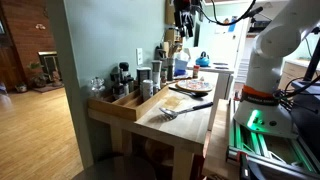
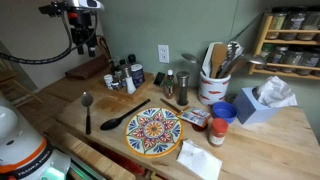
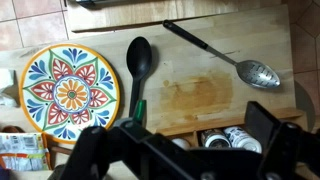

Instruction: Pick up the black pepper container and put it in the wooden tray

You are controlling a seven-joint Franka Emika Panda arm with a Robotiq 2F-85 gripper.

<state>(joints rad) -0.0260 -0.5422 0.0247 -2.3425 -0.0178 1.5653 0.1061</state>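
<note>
The black pepper container (image 2: 183, 89) stands upright in the wooden tray beside a silver-grey canister (image 2: 168, 85) (image 1: 158, 72); it also shows in an exterior view. The wooden tray (image 2: 85, 72) lies along the table's end and holds several jars; its rim shows in the wrist view (image 3: 170, 128) and in an exterior view (image 1: 115, 103). My gripper (image 3: 185, 150) is open and empty, high above the tray, far from the pepper container. It shows in both exterior views (image 1: 185, 18) (image 2: 86, 42).
A patterned plate (image 2: 153, 130), a black spoon (image 2: 125, 117) and a slotted metal spoon (image 2: 87, 110) lie on the table between tray and front edge. A white utensil crock (image 2: 213, 85), a blue cup (image 2: 224, 112) and a tissue box (image 2: 265, 100) stand beyond the pepper container.
</note>
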